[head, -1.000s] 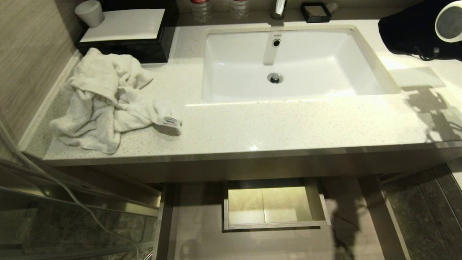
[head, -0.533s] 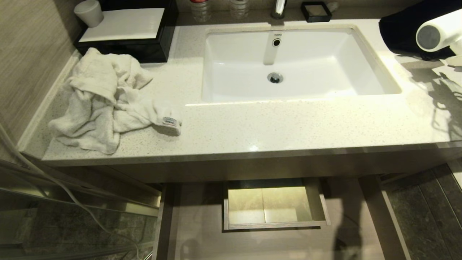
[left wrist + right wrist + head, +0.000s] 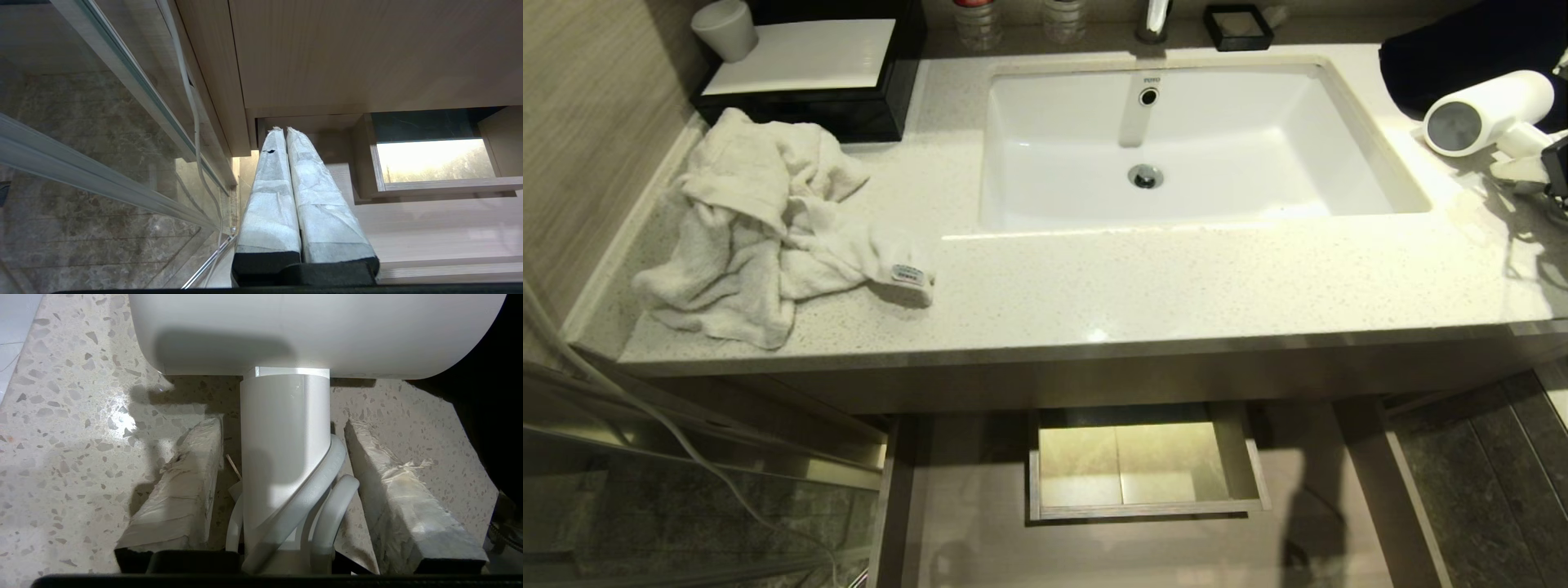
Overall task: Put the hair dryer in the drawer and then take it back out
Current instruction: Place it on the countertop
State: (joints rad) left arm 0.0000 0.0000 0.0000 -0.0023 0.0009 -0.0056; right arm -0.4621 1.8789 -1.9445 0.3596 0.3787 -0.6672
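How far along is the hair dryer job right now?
Nearly done, it seems: the hair dryer lies on the counter, outside the open, empty drawer. In hand: the right gripper straddles its handle, fingers apart. Left: staying still.

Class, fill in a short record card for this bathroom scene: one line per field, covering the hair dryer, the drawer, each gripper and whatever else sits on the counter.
hair dryer: lying on the countertop right of the sink, grey round end toward the sink
right gripper: open, fingers either side of the dryer's handle, gaps on both sides
left gripper: shut, parked low by the cabinet, holding nothing
drawer: pulled open, no dryer inside
towel: crumpled on the counter's left
cup: back left corner, on a black tray
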